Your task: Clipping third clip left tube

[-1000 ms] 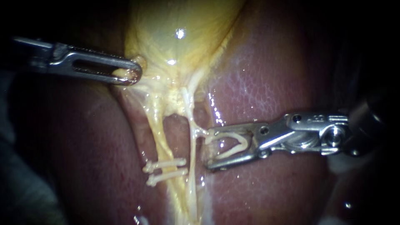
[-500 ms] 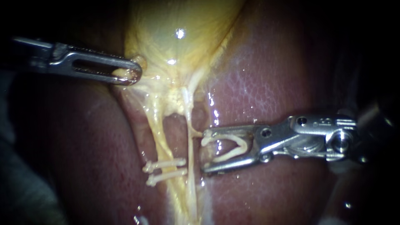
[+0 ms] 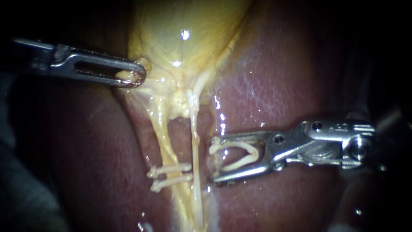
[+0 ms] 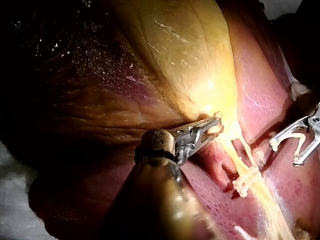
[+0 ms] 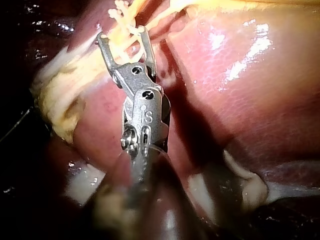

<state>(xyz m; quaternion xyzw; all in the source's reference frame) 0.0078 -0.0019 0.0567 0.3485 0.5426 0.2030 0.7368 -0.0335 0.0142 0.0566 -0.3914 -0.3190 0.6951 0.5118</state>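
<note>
Your left instrument (image 3: pixel 136 78) came in from the left, and its jaws were pinched on a small fold at the edge of the gallbladder (image 3: pixel 184 43), right where the yellow sac narrows. The left wrist view showed the same grip, with a nub of tissue caught at the very tip (image 4: pixel 214 127).

Below that narrowing, two tubes ran down over the liver (image 3: pixel 279 86). The left tube (image 3: pixel 162 141), the thicker and yellower of the pair, already carried two clips (image 3: pixel 171 176). They lay across it, one just under the other and almost touching. The right tube (image 3: pixel 195 148) was a thin pale strand just beside it.

Your right instrument (image 3: pixel 214 160) reached in from the right. Its jaws stood wide apart and cradled an open clip (image 3: pixel 237 157), a white V with one leg lying along each jaw. The jaw tips sat just to the right of the right tube, level with the stretch above the two clips. They were around neither tube, and the right tube lay between them and the left tube (so the open clip was near its tube but not on it).

From the right wrist view, the spread jaws (image 5: pixel 123 39) pointed at the pale strands ahead, where the white clips showed just beyond the tips. From the left wrist view, the right instrument (image 4: pixel 289 150) sat well to the side of the clipped tube.
</note>
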